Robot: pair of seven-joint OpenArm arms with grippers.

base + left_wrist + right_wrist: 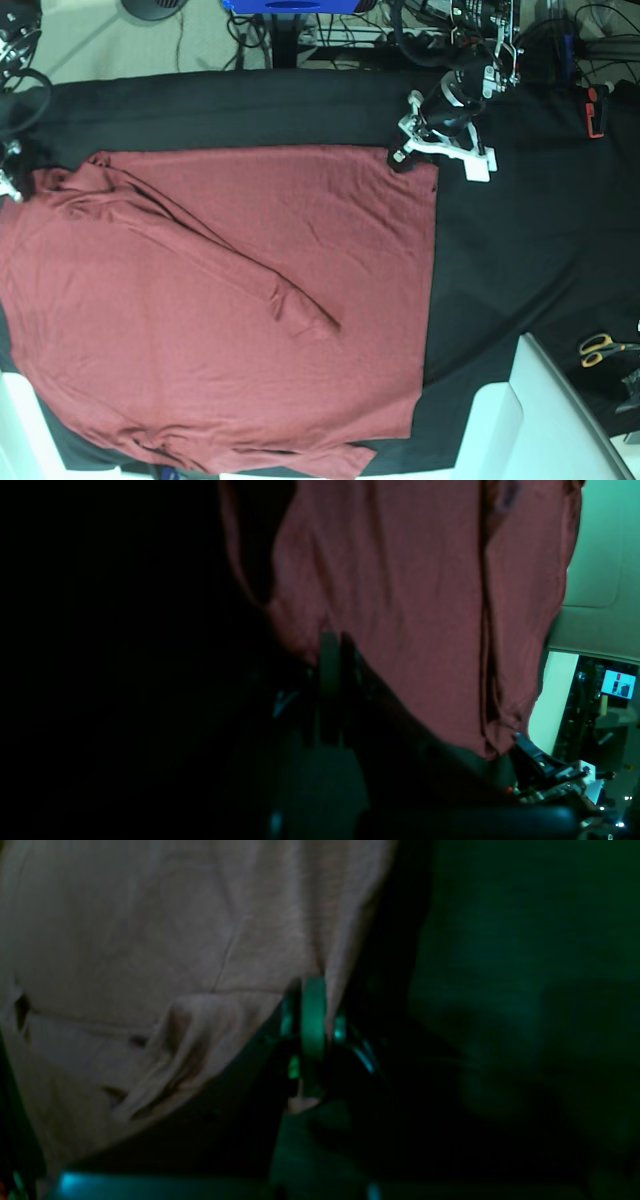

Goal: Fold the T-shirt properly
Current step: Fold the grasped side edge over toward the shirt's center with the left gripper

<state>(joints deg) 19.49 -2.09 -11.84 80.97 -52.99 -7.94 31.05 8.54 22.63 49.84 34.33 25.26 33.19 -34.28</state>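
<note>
**Base view: maroon shirt spread flat, both grippers pinching its far edge**

Base view. We see the T-shirt (220, 310) lying flat on the black table cloth (520, 260), covering most of the left and middle of the table and reaching its near edge. One long sleeve (215, 245) is folded across the body, running diagonally from the far-left corner of the shirt toward its middle. The shirt's right edge runs straight from far to near, well apart from the table's right edge.

The left gripper (402, 157) sits at the far-right corner of the shirt, touching the fabric there. The right gripper (12, 185) shows only partly at the table's left edge, beside the shirt's far-left corner. A pair of yellow-handled scissors (603, 347) lies near the right edge of the table, and a small red tool (594, 110) lies toward the far-right corner.

Left wrist view. We see the left gripper (332, 647) with its jaws pressed together on a fold of the T-shirt (425, 605), the cloth bunching where it enters the jaws.

Right wrist view. The picture is dim and blurred; we see the right gripper (314, 1005) closed, pinching a gathered edge of the T-shirt (150, 950), which looks pale here under the lighting.
</note>
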